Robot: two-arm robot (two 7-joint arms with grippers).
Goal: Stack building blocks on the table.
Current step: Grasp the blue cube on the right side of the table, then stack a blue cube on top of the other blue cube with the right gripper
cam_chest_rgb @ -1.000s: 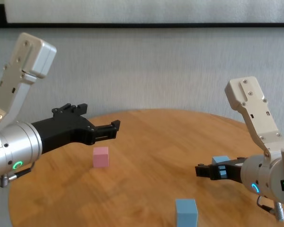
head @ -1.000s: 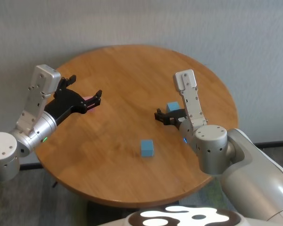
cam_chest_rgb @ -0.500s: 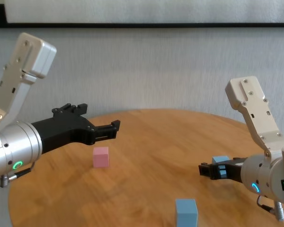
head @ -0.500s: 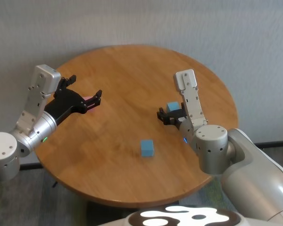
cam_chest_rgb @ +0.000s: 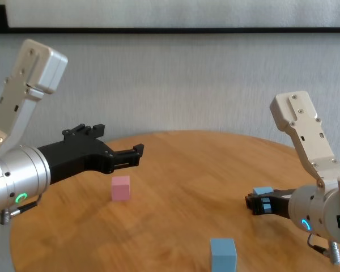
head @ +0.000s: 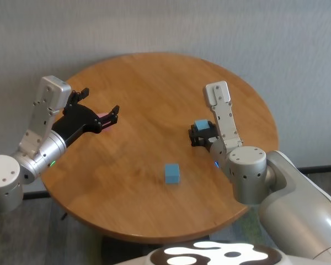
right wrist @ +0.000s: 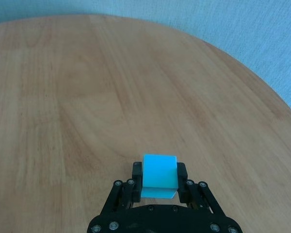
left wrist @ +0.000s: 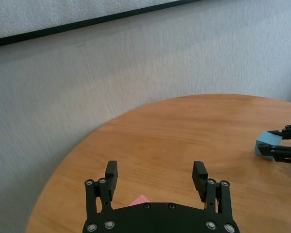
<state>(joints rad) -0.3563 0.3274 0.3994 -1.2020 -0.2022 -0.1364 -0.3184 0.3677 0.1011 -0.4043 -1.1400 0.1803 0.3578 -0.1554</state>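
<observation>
On the round wooden table, my right gripper is shut on a light blue block at the right side. The right wrist view has this block squeezed between both fingers, still resting on the wood. A second light blue block sits loose near the table's middle front. At the left lies the pink block, and my left gripper hovers open above it, holding nothing. In the left wrist view only a corner of the pink block peeks out under the fingers.
A grey wall stands close behind the table. The table's rim curves near both arms. Bare wood lies between the pink block and the loose blue block.
My right gripper's fingers have closed in on the light blue block and now grip it. The left arm and the other two blocks have not moved.
</observation>
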